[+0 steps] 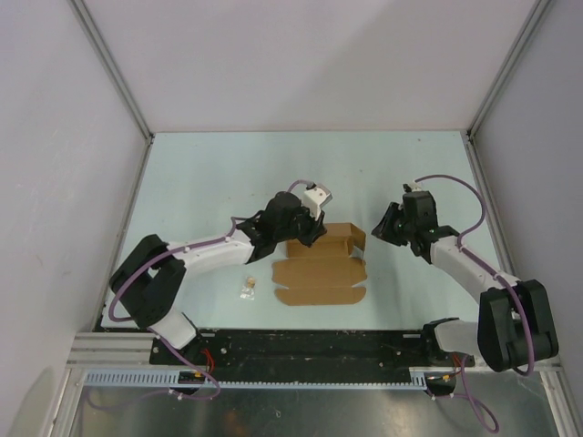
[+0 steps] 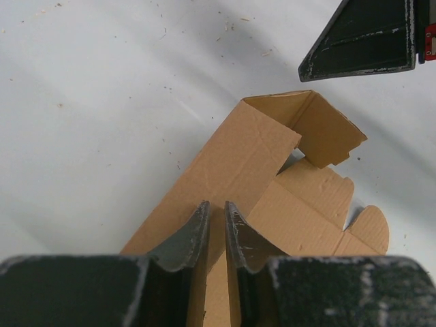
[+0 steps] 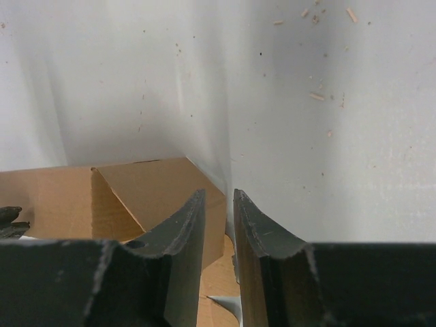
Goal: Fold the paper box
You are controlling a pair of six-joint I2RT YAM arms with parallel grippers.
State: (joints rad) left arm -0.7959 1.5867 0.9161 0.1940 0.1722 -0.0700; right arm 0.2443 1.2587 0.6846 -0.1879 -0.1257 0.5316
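Logged a tiny brown scrap loose on the desk, near the left front corner of the paper box but apart from it. Found the paper box at mid-desk between the two arms, long axis running left to right, only part formed: rear wall raised, right end flap bent round the corner, front panel and tabs flat on the desk. Saw nothing inside it; not yet a container. Placed the left gripper over the rear wall near the middle of its length, fingers nearly together with a thin slit and cardboard showing in that slit; could not tell whether truly pinching or merely straddling the edge. Placed the right gripper just beside the right end of the box, at the folded corner, fingers parted by a narrow gap with nothing between. Judged the left arm the nearer, at the wall itself. Judged the coming fold to turn on the right gripper lying off the box's right end, in line with the long axis, the end flap facing it.
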